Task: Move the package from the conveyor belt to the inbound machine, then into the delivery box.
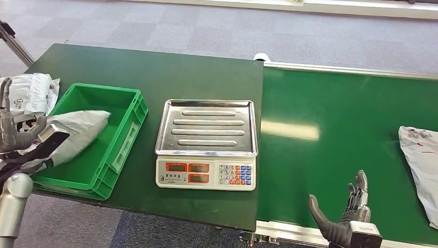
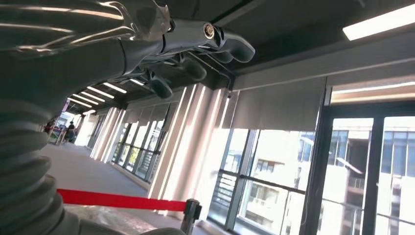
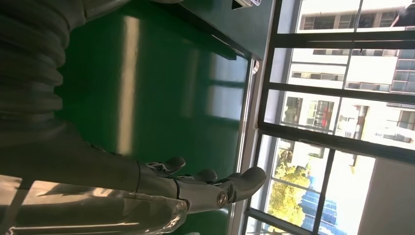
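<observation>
A grey plastic package lies slanted in the green delivery box, its near end sticking out over the box's left rim. My left hand is at that end of the package, fingers apart; in the left wrist view the left hand faces the ceiling and holds nothing. My right hand hovers open over the conveyor belt near its front edge, and the right hand has its fingers stretched out. A second white-grey package lies on the belt at the far right.
The inbound machine, a scale with a bare steel pan and a keypad, stands between box and belt. More grey packages lie on the dark green table left of the box. Grey carpet surrounds the table.
</observation>
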Available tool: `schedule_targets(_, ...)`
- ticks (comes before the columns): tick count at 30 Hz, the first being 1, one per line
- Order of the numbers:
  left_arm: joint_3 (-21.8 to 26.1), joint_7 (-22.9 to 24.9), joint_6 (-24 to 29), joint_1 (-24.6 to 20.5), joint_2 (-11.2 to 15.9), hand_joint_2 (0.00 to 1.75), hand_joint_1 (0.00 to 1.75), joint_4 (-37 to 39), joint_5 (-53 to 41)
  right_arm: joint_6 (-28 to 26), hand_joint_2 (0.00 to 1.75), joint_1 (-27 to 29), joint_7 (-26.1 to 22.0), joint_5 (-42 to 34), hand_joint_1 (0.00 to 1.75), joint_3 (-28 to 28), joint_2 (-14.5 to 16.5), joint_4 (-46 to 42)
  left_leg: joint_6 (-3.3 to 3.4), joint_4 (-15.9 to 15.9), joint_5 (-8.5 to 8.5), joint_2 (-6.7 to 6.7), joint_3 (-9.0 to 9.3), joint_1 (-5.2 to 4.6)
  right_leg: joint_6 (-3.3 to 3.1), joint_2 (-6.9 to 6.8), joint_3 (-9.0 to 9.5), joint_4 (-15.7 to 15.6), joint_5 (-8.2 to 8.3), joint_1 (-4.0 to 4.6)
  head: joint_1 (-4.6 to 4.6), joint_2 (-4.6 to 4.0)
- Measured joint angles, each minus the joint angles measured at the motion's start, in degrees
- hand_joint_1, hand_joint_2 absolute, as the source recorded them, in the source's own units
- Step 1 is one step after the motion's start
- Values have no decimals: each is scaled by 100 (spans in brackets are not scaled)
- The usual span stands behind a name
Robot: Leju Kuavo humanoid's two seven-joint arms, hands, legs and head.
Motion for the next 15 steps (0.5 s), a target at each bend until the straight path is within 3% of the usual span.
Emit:
schedule_targets(9,-157,-297,432,2,-173,175,0,-222,222,-34,175,-63,-55,-86,0,11,-72,114,0,0,0,0,4,1,-1,0,3,0,1,1,0,0)
schedule_targets(15,-279,-955,696,45,-355,175,0,-448,1063,-74,175,-93,-69,-154,0,59,-113,161,0,0,0,-1,3,0,-1,0,3,0,1,0,0,0)
